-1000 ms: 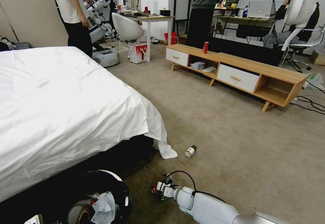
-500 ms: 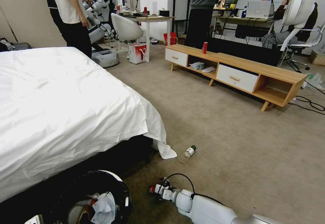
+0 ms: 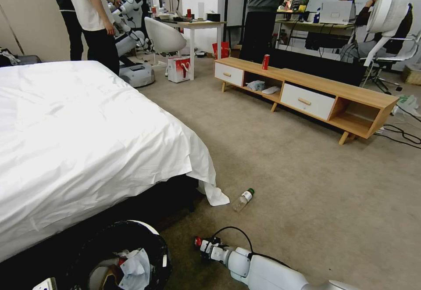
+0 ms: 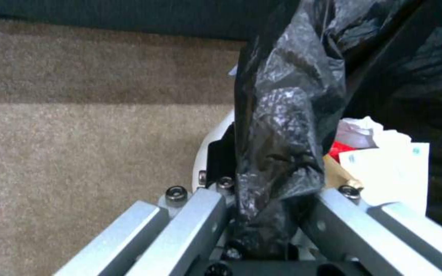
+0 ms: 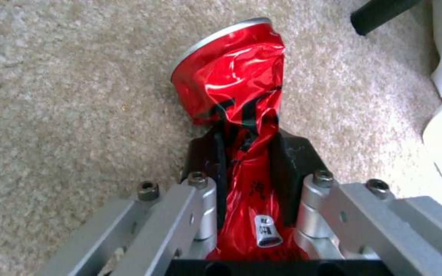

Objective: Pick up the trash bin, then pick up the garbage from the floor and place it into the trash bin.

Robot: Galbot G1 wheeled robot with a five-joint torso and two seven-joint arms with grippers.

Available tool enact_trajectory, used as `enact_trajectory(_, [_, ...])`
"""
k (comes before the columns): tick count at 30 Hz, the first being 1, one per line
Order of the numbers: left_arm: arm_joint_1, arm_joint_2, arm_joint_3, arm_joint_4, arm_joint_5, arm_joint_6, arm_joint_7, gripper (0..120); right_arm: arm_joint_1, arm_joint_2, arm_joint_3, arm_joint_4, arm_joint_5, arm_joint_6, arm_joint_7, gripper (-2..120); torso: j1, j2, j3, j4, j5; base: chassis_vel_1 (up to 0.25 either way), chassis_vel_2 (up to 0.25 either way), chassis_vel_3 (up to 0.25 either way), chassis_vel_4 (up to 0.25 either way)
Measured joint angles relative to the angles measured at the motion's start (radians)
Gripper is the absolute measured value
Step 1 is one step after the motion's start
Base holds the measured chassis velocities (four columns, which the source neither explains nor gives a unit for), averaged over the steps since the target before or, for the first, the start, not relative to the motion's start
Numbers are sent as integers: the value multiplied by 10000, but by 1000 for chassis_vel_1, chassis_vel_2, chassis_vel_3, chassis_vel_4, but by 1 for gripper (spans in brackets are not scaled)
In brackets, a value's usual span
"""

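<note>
My right gripper [image 5: 246, 153] clamps the crushed red can [image 5: 234, 92], low over the carpet near the bed [image 3: 87, 141]. Left gripper [image 4: 267, 214] pinches the trash bin [image 3: 149, 233] by its bag-lined rim, near left.

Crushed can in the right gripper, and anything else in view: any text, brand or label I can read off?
None is legible.
Crushed red can, clamped in the right gripper: black characters and a small silver tag, too distorted to read.
White paper in the trash bin, which the left gripper holds: tiny green mark, unreadable.
Red-and-white bag: print too small.
</note>
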Motion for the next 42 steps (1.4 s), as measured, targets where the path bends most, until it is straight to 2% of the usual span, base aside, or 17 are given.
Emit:
enact_trajectory(7, [37,-10,8,-20,13,0,2,0,-48,26,103,-149,75,87,-66,17,0,2,-1,4,2,0,0,0,0])
enact_trajectory(9, [52,-28,21,-36,37,0,6,0,-104,-121,143,133,258,39,-31,17,0,0,2,7,3,0,0,0,0])
enact_trajectory(14, [55,-53,73,-80,90,3,8,0,-221,-528,170,1079,1015,-413,126,16,2,-5,5,-1,-2,0,0,0,0])
enact_trajectory(16, [56,-78,132,-134,139,49,6,0,-241,-982,341,2199,1633,-651,365,16,3,-7,6,0,-1,0,0,0,0])
enact_trajectory(17, [56,-78,132,-134,139,49,6,0,-241,-982,341,2199,1633,-651,365,16,3,-7,6,0,-1,0,0,0,0])
enact_trajectory(19, [58,-81,158,-194,153,84,-5,0,-251,-1672,550,3389,2308,-895,609,16,3,-8,6,3,1,0,0,0,0])
enact_trajectory(20, [58,-81,158,-194,153,84,-5,0,-251,-1672,550,3389,2308,-895,609,16,3,-8,6,3,1,0,0,0,0])
enact_trajectory(22, [50,-63,182,-256,143,160,-41,0,-285,-2621,953,4683,2646,-1043,901,16,3,-6,4,0,-1,0,0,0,0])
enact_trajectory(23, [50,-63,182,-256,143,160,-41,0,-285,-2621,953,4683,2646,-1043,901,16,3,-6,4,0,-1,0,0,0,0])
enact_trajectory(26, [48,-35,273,-388,-30,262,-110,0,-274,-3394,1400,5446,2795,-1062,1059,16,3,-5,4,-1,1,0,0,0,0])
enact_trajectory(30, [82,-18,296,-463,-116,318,-144,0,-245,-3763,1584,5795,2919,-1028,1089,16,3,-5,4,0,1,0,0,0,0])
enact_trajectory(32, [96,52,294,-563,-278,385,-214,0,-243,-4191,1945,6468,3183,-966,1174,16,2,-4,4,0,3,0,0,0,0])
enact_trajectory(36, [94,116,288,-624,-419,443,-269,0,-283,-4508,2351,7099,3341,-857,1219,16,3,-3,4,1,2,0,0,0,0])
enact_trajectory(38, [84,191,290,-645,-552,513,-326,0,-341,-4951,3020,8115,3539,-708,1232,16,2,-2,3,-1,-2,0,0,0,0])
enact_trajectory(41, [80,206,296,-646,-557,518,-330,0,-366,-5059,3218,8428,3612,-695,1226,16,2,-2,3,3,1,0,0,0,0])
enact_trajectory(42, [73,227,316,-646,-557,525,-334,0,-390,-5283,3572,9167,3805,-667,1171,16,3,-3,3,0,5,0,0,0,0])
